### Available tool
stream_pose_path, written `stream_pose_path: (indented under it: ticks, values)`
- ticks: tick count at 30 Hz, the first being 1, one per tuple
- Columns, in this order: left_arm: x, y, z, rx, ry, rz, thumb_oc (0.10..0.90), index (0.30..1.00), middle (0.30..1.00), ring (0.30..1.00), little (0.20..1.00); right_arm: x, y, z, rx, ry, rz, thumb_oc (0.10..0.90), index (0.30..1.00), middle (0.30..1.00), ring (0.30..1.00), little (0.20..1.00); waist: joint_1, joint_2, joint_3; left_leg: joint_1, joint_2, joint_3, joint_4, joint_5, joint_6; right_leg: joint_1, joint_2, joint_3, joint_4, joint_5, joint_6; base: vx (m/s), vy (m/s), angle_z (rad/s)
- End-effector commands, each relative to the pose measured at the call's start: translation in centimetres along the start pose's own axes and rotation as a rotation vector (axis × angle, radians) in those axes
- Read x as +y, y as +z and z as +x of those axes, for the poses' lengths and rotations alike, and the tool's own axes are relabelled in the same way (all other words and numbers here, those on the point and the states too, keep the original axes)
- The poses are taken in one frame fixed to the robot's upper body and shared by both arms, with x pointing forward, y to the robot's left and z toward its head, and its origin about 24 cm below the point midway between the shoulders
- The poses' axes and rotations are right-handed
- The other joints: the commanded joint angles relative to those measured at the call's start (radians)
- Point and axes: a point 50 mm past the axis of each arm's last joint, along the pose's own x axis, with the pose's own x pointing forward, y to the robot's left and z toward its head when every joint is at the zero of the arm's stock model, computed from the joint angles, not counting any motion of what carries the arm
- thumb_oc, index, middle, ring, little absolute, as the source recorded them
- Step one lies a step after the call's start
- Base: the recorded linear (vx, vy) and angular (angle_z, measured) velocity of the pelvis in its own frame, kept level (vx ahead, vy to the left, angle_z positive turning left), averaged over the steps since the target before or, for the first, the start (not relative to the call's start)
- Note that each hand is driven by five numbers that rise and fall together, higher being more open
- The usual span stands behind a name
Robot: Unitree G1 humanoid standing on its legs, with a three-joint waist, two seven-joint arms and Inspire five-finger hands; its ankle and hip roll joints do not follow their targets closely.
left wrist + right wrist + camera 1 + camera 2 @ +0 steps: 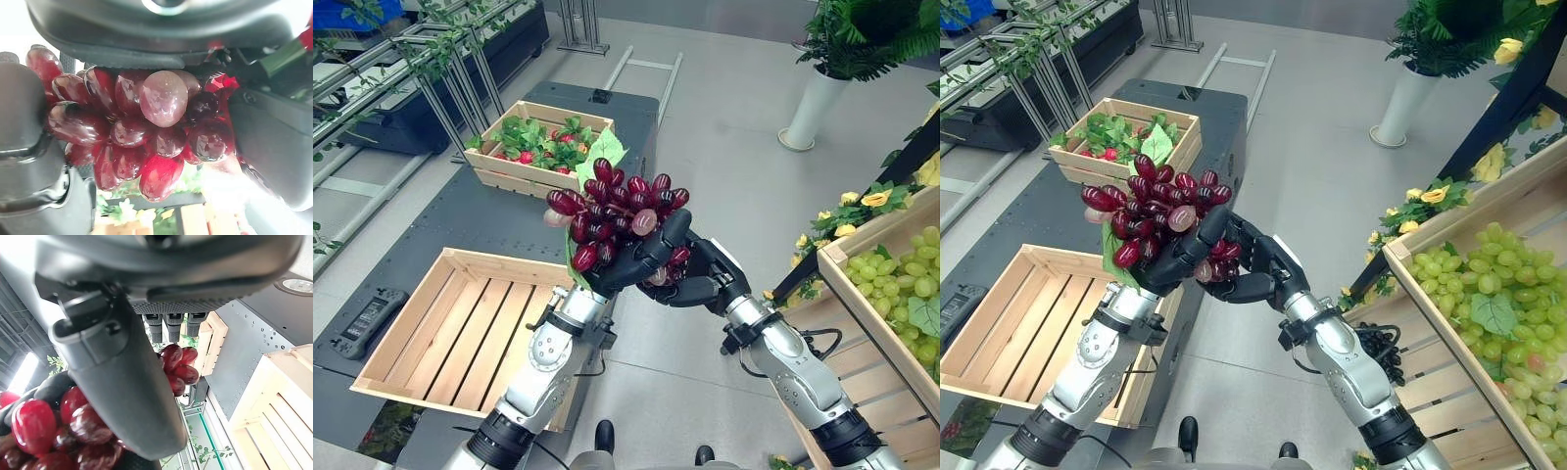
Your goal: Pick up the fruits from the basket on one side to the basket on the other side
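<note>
Pressed right against the left wrist lens: glossy dark-red grapes in a plastic-looking bunch [146,132], gripped mid-air between both dark hands. Left hand [628,262] curled round the underside of the bunch, thumb and fingers wrapped up its side — clamped on it. Right hand [705,279] bent in from about four o'clock, fingers hooked against the same cluster at its lower edge; clamped too, by the look of the right wrist view, where red berries bulge past the thumb. Green leaf [604,149] poking up at twelve o'clock of the bunch. Pale slatted wooden crate [421,338], empty, at about eight o'clock of the hands, on the dark grey perforated table [480,211]. Second wooden crate of leafy greens and small red fruit [543,142] at eleven o'clock, farther off. Large wooden bin heaped with green grapes [1503,294] at three o'clock, beside the right arm, with yellow flowers [862,201] behind it. Step in hand, judged from this: a hand-over in the middle, source to the right, target crate to the left. Next move calls for loosening the right hand cleanly — no snagging berries — then swinging the left arm toward eight o'clock and lowering into the empty crate.
</note>
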Motion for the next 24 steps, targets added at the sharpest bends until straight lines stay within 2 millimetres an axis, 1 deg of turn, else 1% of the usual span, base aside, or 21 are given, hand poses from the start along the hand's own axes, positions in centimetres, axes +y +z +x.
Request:
stream_pose_path:
  ticks: [1,3,8,9,10,11,24]
  values:
    - [-1.7,3.7,3.1,-0.303,-0.105,0.045,0.4,0.3,0.3,0.3,0.3,2.4,4.7,0.9,-0.261,0.141,0.054,0.8,0.9,0.9,0.9,0.9,-0.003,0.022,-0.143,0.06,-0.042,-0.019,0.002,-0.144,0.004,-0.049,0.098,-0.022,0.001,0.059,-0.063,0.0,0.0,0.0]
    - [-1.5,3.6,3.1,-0.299,-0.09,0.086,0.4,0.3,0.3,0.3,0.3,2.4,4.7,0.9,-0.258,0.145,0.057,0.8,0.9,0.9,0.9,0.9,-0.003,0.022,-0.144,0.06,-0.042,-0.019,0.002,-0.144,0.004,-0.049,0.098,-0.022,0.001,0.059,-0.063,0.0,0.0,0.0]
    - [-1.0,3.4,2.9,-0.287,-0.059,0.092,0.4,0.3,0.3,0.3,0.3,2.3,4.6,0.8,-0.257,0.148,0.056,0.8,0.9,0.9,0.9,0.9,-0.001,0.021,-0.144,0.061,-0.042,-0.02,0.002,-0.144,0.003,-0.048,0.098,-0.023,0.001,0.058,-0.063,0.0,0.0,0.0]
    - [-1.0,3.4,2.9,-0.284,-0.048,0.095,0.4,0.3,0.3,0.3,0.3,2.4,4.5,0.8,-0.255,0.155,0.054,0.734,0.801,0.801,0.801,0.801,-0.001,0.021,-0.143,0.061,-0.042,-0.02,0.002,-0.144,0.003,-0.048,0.098,-0.023,0.001,0.058,-0.064,0.0,0.0,0.0]
    - [-0.9,3.3,2.9,-0.283,-0.044,0.099,0.4,0.3,0.3,0.3,0.3,2.5,4.5,0.8,-0.255,0.158,0.053,0.584,0.575,0.575,0.575,0.575,-0.001,0.021,-0.143,0.06,-0.042,-0.021,0.002,-0.144,0.004,-0.048,0.098,-0.023,0.001,0.058,-0.064,0.0,0.0,0.0]
    - [-0.9,3.3,2.8,-0.281,-0.037,0.099,0.4,0.3,0.3,0.3,0.3,2.5,4.5,0.9,-0.255,0.162,0.051,0.4,0.3,0.3,0.3,0.3,0.0,0.021,-0.144,0.06,-0.042,-0.021,0.002,-0.144,0.003,-0.048,0.098,-0.024,0.001,0.058,-0.063,0.0,0.0,0.0]
    - [-0.5,2.8,2.8,-0.254,0.032,0.088,0.4,0.3,0.3,0.3,0.3,2.4,4.9,1.0,-0.271,0.152,0.051,0.4,0.3,0.3,0.3,0.3,0.003,0.018,-0.139,0.061,-0.041,-0.021,0.002,-0.143,0.002,-0.046,0.097,-0.028,0.001,0.057,-0.063,0.0,0.0,0.0]
